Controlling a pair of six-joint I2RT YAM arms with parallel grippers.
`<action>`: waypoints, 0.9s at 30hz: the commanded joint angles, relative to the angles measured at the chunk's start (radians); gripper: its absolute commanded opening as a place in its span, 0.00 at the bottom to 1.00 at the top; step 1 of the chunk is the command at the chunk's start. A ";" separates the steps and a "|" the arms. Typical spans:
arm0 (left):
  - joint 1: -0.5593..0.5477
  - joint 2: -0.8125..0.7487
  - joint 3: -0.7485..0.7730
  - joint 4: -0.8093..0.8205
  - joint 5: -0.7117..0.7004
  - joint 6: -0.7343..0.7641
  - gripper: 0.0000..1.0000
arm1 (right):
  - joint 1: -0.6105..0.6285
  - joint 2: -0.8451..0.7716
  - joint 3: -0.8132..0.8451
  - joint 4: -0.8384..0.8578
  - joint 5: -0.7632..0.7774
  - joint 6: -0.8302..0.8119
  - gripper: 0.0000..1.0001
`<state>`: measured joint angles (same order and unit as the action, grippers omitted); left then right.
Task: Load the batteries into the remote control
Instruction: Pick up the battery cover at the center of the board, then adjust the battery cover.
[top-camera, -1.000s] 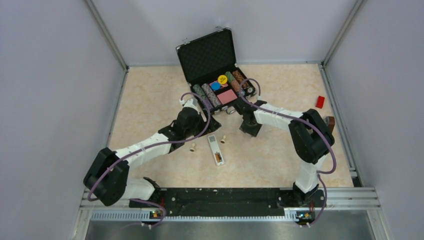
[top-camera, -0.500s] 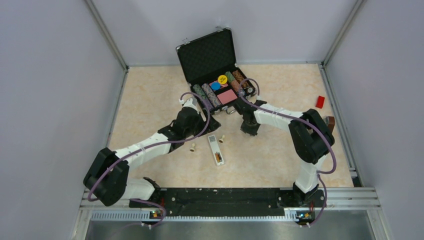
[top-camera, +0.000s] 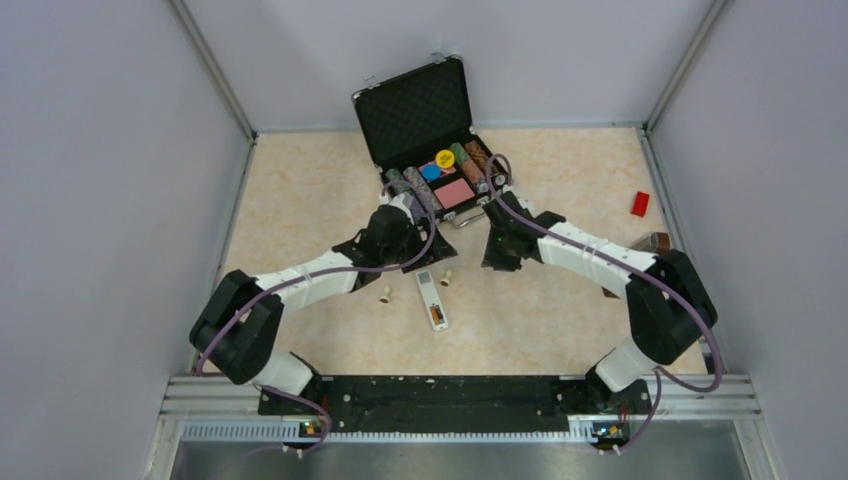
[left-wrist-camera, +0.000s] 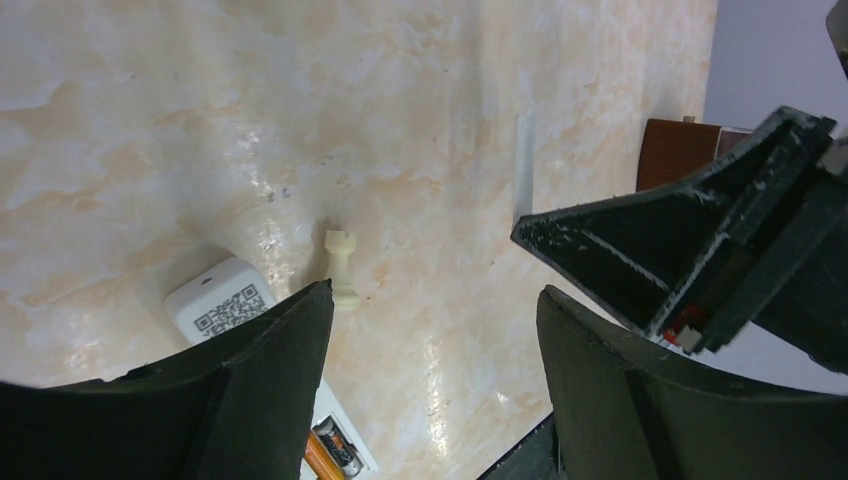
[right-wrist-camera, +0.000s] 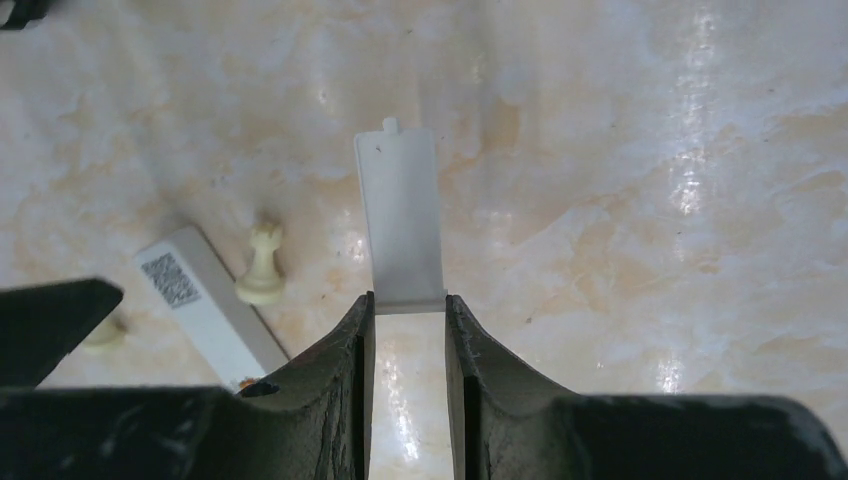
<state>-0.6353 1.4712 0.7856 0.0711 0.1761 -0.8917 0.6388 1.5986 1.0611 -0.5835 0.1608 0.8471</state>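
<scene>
**Step in hand: refitting the battery cover**

The remote control (top-camera: 433, 300) lies flat on the desk (top-camera: 560, 310). The batteries (left-wrist-camera: 325, 455), one orange and one dark, appear seated side by side in its open slot at the near end.

The right end effector (right-wrist-camera: 405, 330) is clenched on one end of the thin white cover (right-wrist-camera: 400, 215), to the right of the remote's far end. The left end effector (left-wrist-camera: 435, 295) is released and empty, hovering over the remote's coded far end, near a cream rook (left-wrist-camera: 342, 270).

Judged next move: carry the cover to the slot, align its tab with the housing, lay it flat and slide it home. The left end effector may need to brace the remote.
</scene>
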 joint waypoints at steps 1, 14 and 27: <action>0.008 0.041 0.078 0.055 0.068 -0.017 0.79 | 0.007 -0.111 -0.063 0.131 -0.168 -0.163 0.24; 0.009 0.170 0.152 0.131 0.190 -0.117 0.73 | 0.007 -0.242 -0.169 0.323 -0.399 -0.261 0.23; 0.008 0.175 0.150 0.153 0.195 -0.135 0.20 | 0.007 -0.210 -0.183 0.402 -0.451 -0.178 0.24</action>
<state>-0.6292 1.6478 0.9127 0.1696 0.3622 -1.0233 0.6388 1.3937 0.8825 -0.2462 -0.2653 0.6392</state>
